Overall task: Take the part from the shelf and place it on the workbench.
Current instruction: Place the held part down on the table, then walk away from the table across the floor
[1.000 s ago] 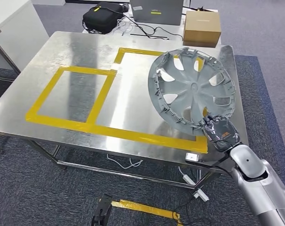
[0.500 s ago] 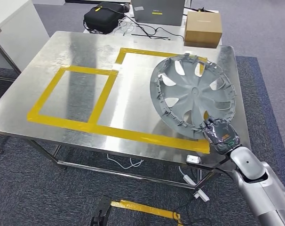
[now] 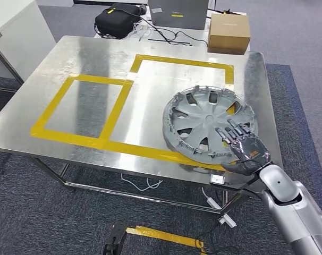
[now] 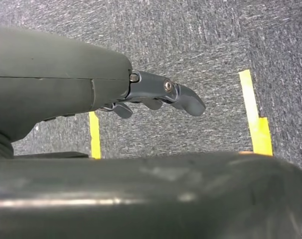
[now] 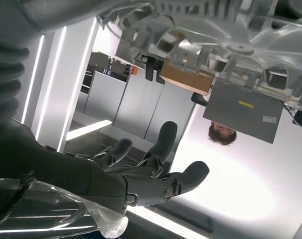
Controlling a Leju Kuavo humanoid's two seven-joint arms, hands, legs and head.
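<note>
Dropped flat onto the workbench (image 3: 91, 64), one hubcap (image 3: 209, 123) lies beneath the right hand (image 3: 243, 146), fingers (image 3: 231, 132) spread

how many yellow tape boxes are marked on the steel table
2: a smaller tape square on the table's left part, and a larger tape rectangle to its right, where the hubcap lies covering part of its tape.

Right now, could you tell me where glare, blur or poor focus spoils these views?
Head view: sharp, though ceiling light glares off the steel workbench beside the hubcap. Right wrist view: strongly backlit, so the right hand is dark against blown-out white. Left wrist view: the left hand is crisp, but a dark, blurred body part crosses the foreground.
</note>
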